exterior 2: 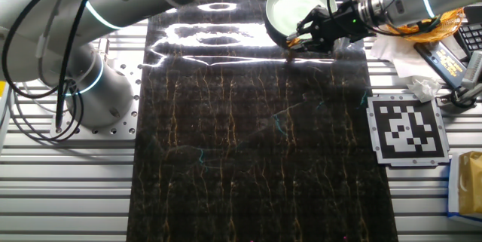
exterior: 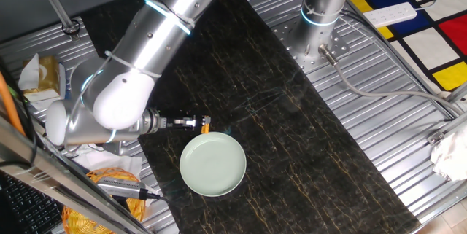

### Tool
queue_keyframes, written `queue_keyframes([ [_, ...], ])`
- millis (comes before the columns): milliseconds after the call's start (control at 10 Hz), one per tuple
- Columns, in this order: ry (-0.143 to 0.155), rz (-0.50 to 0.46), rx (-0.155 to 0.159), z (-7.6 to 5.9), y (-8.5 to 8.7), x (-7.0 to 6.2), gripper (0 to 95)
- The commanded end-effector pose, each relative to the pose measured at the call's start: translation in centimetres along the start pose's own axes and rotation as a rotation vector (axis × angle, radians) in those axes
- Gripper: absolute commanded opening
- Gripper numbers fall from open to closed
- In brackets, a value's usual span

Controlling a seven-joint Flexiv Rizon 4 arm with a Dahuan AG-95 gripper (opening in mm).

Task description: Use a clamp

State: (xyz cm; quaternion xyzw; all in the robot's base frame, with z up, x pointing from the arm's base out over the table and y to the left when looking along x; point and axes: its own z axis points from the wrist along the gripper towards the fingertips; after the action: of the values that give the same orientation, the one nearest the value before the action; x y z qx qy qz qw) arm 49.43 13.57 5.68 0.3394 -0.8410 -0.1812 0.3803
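The tiny orange-yellow clamp sits at the tip of my gripper, just past the far-left rim of the pale green plate on the dark marble-patterned mat. The gripper reaches in low from the left and looks shut on the clamp. In the other fixed view the gripper comes in from the right, with an orange glint of the clamp at its fingertips, right beside the plate's near rim. Whether the clamp touches the plate rim I cannot tell.
The arm's base is bolted beside one of the mat's long edges. A checkered marker board lies beside the mat. Yellow clutter and cables lie behind the gripper. A white power strip and a white cloth sit at the edges.
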Motion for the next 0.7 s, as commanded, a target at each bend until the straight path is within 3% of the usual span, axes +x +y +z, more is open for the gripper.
queue_keyframes([
  [100, 0.009, 0.009, 0.004, 0.08, -0.14, 0.00, 0.0],
  [400, 0.038, 0.019, -0.017, 0.07, -0.20, -0.04, 0.0],
  [700, 0.048, 0.016, -0.031, -0.03, -0.06, 0.06, 0.0],
])
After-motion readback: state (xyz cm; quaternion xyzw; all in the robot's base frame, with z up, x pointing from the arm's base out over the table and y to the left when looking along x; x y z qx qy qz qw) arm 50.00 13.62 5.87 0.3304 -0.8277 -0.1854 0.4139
